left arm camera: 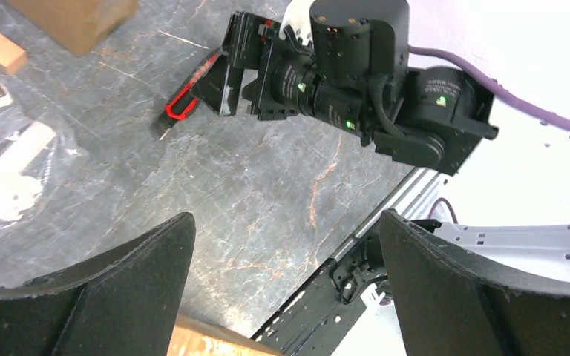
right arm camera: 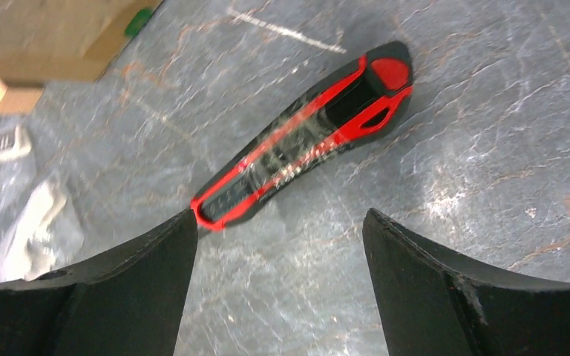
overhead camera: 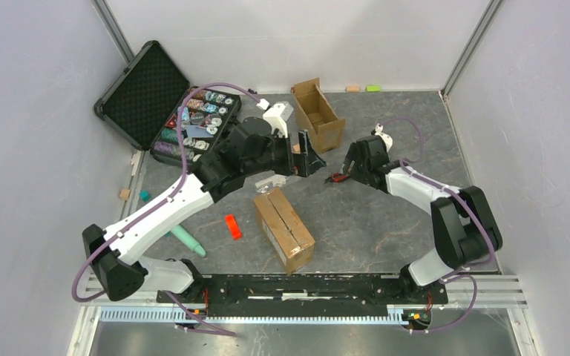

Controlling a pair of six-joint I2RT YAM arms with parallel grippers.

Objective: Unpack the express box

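Note:
The express box (overhead camera: 283,230), brown cardboard with a taped seam on top, lies shut in the middle of the table; one corner shows in the left wrist view (left arm camera: 208,343). My left gripper (overhead camera: 306,159) is open and empty above the table behind the box (left arm camera: 286,245). My right gripper (overhead camera: 344,172) is open and empty (right arm camera: 278,230), low over a red and black utility knife (right arm camera: 304,133) that lies flat on the table just ahead of its left fingertip. The knife also shows in the top view (overhead camera: 335,178) and the left wrist view (left arm camera: 185,100).
A narrow open cardboard box (overhead camera: 317,115) stands at the back. An open black case (overhead camera: 148,93) with poker chips is at the back left. A clear plastic bag (overhead camera: 267,182), a small red item (overhead camera: 233,226), a teal item (overhead camera: 187,239) and a wood block (left arm camera: 1,52) lie around.

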